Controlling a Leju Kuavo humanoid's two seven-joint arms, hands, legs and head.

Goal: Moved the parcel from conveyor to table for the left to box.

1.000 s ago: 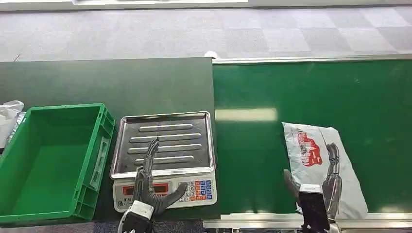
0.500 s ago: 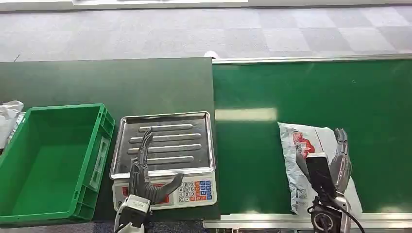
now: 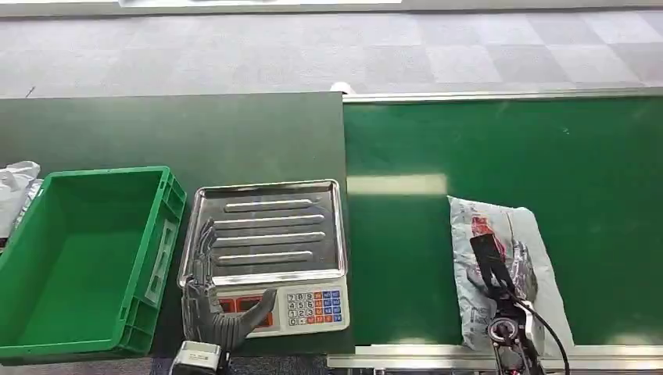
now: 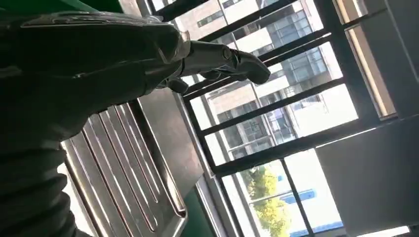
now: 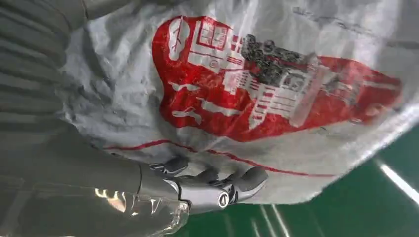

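1. Compared with a second ago, the right hand [image 3: 508, 269] is being seen further forward over the parcel [image 3: 500, 266], which is now lying slightly further left on the conveyor belt [image 3: 500, 148], and the left hand [image 3: 211, 301] is being seen nearer the left corner of the scale [image 3: 266, 258].
2. The parcel, a grey plastic mail bag with a red print, is being shown lying on the green belt near its front rail [image 3: 406, 359], right of the scale and apart from it.
3. The right hand is being pressed down on the middle of the bag; in the right wrist view, fingers [image 5: 247, 180] are being held open along the crumpled film of the parcel [image 5: 276, 98] beside the red print. Whether the bag is actually being gripped cannot be told.
4. The left hand is being held open with nothing in it, fingers spread and pointing away from the robot, above the front left part of the scale, with the thumb across the red display.
5. In the left wrist view, the hand [image 4: 148, 54] is being shown above the ribbed steel pan [image 4: 133, 168].
6. The scale is being shown standing on the dark green table [image 3: 156, 133], between the belt and a green plastic crate [image 3: 86, 258].
7. Crumpled white plastic [image 3: 16, 187] is being seen at the table's left edge, just behind the crate.
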